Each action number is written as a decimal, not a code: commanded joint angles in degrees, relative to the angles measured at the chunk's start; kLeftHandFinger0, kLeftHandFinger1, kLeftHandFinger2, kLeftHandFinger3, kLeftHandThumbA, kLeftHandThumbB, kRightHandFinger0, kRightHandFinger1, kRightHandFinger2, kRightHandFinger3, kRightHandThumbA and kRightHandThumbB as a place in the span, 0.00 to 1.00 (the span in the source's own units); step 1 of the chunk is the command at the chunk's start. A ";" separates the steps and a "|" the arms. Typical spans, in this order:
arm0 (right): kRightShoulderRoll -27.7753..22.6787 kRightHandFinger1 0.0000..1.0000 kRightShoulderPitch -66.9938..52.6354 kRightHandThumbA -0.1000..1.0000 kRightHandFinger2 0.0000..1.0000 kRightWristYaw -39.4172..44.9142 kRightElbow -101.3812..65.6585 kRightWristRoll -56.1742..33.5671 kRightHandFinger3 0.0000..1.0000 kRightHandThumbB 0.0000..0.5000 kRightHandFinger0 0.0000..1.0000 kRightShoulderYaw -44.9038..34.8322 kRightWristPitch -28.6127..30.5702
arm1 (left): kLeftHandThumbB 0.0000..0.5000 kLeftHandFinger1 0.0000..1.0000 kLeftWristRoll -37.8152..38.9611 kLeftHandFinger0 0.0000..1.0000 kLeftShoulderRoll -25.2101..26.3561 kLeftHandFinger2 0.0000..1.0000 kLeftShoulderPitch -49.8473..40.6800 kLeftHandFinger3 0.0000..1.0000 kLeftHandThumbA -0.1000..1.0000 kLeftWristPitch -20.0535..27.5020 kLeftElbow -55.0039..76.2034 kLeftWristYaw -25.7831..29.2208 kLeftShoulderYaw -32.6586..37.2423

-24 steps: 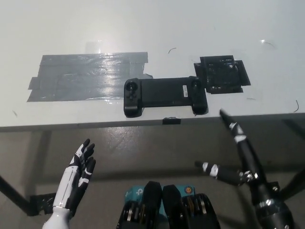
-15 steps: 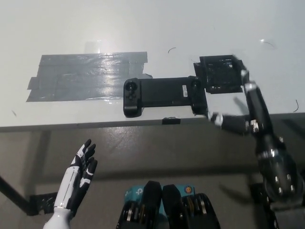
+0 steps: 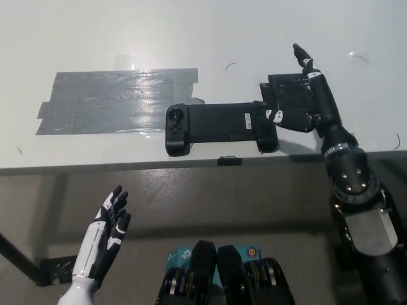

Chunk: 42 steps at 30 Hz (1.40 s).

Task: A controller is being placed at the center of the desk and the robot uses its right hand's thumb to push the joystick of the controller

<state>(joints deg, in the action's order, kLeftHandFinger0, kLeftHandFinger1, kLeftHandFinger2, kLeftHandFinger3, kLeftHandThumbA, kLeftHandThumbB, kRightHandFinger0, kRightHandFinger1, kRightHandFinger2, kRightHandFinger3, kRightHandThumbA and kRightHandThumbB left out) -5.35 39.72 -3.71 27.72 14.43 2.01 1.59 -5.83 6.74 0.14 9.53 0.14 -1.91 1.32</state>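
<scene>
Since the earlier frames the black right robot hand (image 3: 304, 105) has risen from below the worktop edge and come in over the worktop (image 3: 191, 32), so that it now lies at about 3 o'clock of the controller (image 3: 219, 127). Its fingers are spread and hold nothing; the thumb (image 3: 280, 116) reaches toward the controller's right grip, close to it or just touching (the pictures do not settle which). The white left robot hand (image 3: 105, 235) rests low at 7 o'clock, below the worktop edge, fingers apart and empty, much as before.

The controller lies flat near the front edge of the worktop, just right of a grey tape patch (image 3: 114, 101) and just left of a black tape patch (image 3: 296, 95). It has not shifted.

By my judgement it is a light, stiff plastic body on a smooth surface, so a sideways shove could slide it. The joystick is not clearly seen near the thumb; a round control (image 3: 176, 117) shows on the left grip. The stick should be pressed from above, gently, not gripped.
</scene>
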 commanded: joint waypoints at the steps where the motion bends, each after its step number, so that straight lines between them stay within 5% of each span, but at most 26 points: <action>1: 0.61 1.00 5.42 1.00 1.00 -2.75 3.50 0.31 1.00 0.71 1.00 -0.18 -0.31 | 0.10 1.00 -0.60 1.00 0.28 1.00 1.01 1.00 0.91 1.27 2.32 0.08 0.09; 21: 1.41 1.00 14.02 1.00 1.00 -7.50 22.83 -0.73 1.00 0.60 1.00 -0.33 3.44 | 0.06 1.00 -0.61 1.00 0.45 1.00 1.62 1.00 0.90 0.43 3.10 -0.13 0.03; 36: 0.66 1.00 14.47 1.00 1.00 -7.73 26.24 -2.09 1.00 0.60 1.00 -0.76 3.96 | 0.09 1.00 -0.64 1.00 0.51 1.00 2.37 1.00 0.91 0.35 2.93 -0.10 -0.01; 38: 0.69 1.00 14.66 1.00 1.00 -7.93 26.62 -2.43 1.00 0.45 1.00 -0.94 4.57 | 0.08 1.00 -0.73 1.00 0.54 1.00 2.42 1.00 0.91 0.24 2.99 -0.06 -0.04; 39: 0.65 1.00 14.75 1.00 1.00 -8.21 26.77 -2.21 1.00 0.29 1.00 -0.77 4.76 | 0.08 1.00 -0.77 1.00 0.53 1.00 2.39 1.00 0.91 0.18 3.08 -0.06 -0.03; 40: 0.60 1.00 14.91 0.89 1.00 -8.79 26.93 -1.75 1.00 0.05 1.00 -0.51 4.80 | 0.08 1.00 -0.87 1.00 0.50 1.00 2.34 1.00 0.91 0.00 3.24 -0.02 -0.02; 42: 0.62 1.00 15.23 0.70 1.00 -9.10 27.06 -1.75 1.00 0.00 1.00 -0.54 4.70 | 0.07 1.00 -1.03 1.00 0.52 1.00 2.48 1.00 0.91 -0.14 3.32 0.02 -0.01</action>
<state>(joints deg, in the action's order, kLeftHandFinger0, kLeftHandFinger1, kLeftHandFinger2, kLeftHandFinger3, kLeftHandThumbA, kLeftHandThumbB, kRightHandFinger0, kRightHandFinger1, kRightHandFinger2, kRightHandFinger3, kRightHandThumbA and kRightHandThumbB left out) -4.18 50.76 -10.40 54.94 13.07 1.68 3.69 -6.15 6.79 1.58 9.21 1.63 -1.92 1.31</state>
